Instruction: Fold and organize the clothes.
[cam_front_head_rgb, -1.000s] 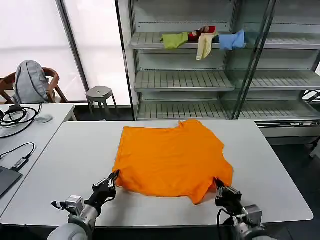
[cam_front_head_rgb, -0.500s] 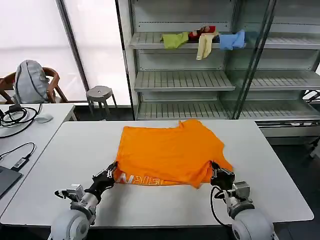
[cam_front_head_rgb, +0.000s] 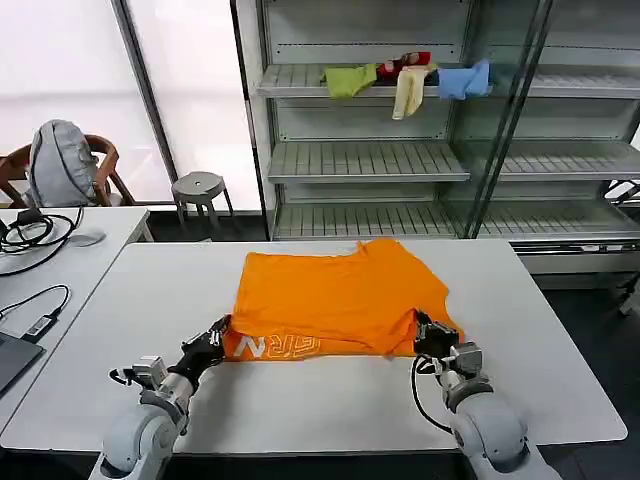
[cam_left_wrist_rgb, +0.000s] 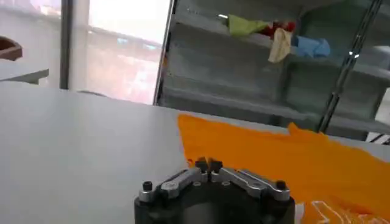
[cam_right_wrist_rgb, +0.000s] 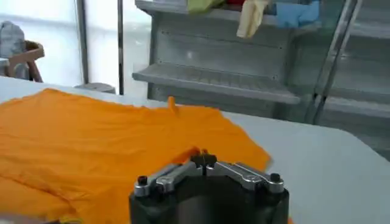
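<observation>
The orange T-shirt (cam_front_head_rgb: 335, 300) is spread on the white table (cam_front_head_rgb: 560, 340) in the head view, a little toward twelve o'clock of the table's middle. Its near hem is turned up and held above the table, so that a strip of the printed side is shown along the six o'clock edge. Of the white lettering (cam_front_head_rgb: 280, 346) only a few block letters are exposed; the rest is covered by the fold and cannot be read. The sleeve at three o'clock is partly hidden behind the right gripper (cam_front_head_rgb: 432, 336).

The folded edge is held at both ends. The left gripper (cam_front_head_rgb: 215, 335) is placed at the corner toward eight o'clock of the shirt, and in the left wrist view its fingertips (cam_left_wrist_rgb: 208, 164) are seen pressed together, with orange cloth just beyond them; the pinch point itself is too small to be made out clearly. The right gripper is placed at the corner toward four o'clock, and in the right wrist view its fingers (cam_right_wrist_rgb: 204, 160) are closed on a ridge of the fabric. Both forearms are cut off by the lower edge of the head view.
</observation>
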